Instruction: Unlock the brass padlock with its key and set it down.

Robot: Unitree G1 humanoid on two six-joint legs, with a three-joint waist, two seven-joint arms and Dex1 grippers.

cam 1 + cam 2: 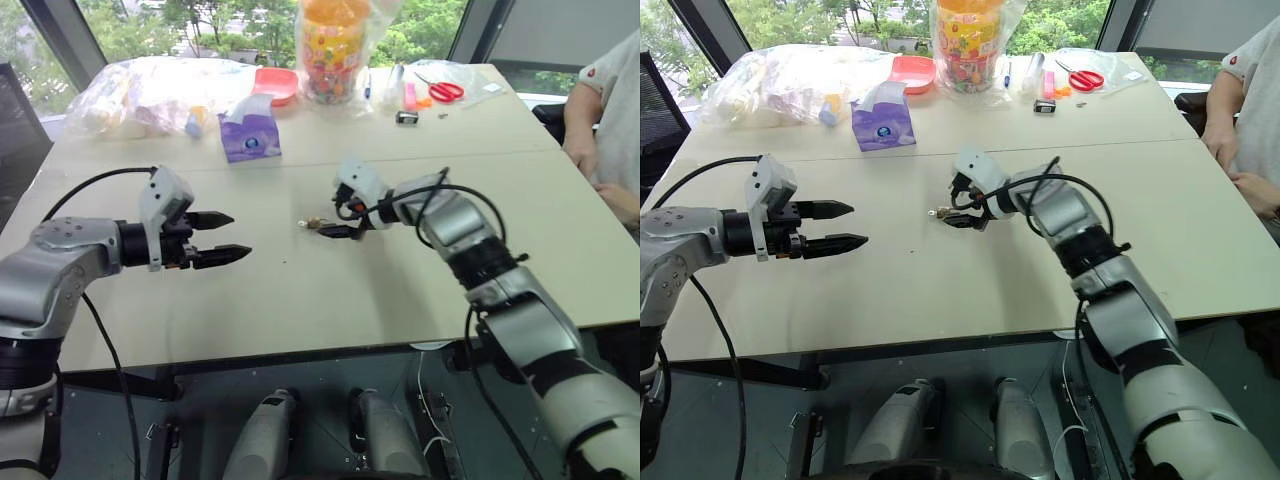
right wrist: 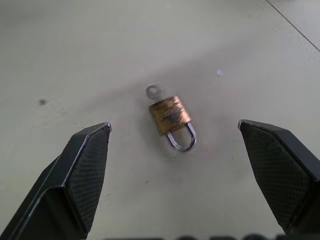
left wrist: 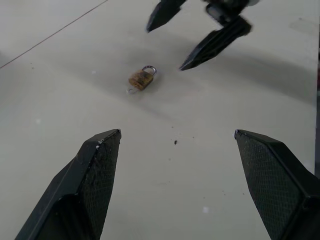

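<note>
Tabletop [image 1: 300, 300] bears brass padlock [image 2: 171, 116] just before the wide-spread right pincer [image 2: 175, 165].

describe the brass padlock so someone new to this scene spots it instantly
Start at the pale table and find its bare middle, between the two black pincers. The brass padlock lies flat there, just off the open right pincer. It is a tiny yellow-gold block with a thin silvery shackle loop, far from the clutter at the far edge.

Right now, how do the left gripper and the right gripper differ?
The right gripper hangs just by the brass padlock, which lies flat on the table; the left gripper sits well off to the side. The right gripper tips downward; the left gripper points nearly level. Both are open and empty.
</note>
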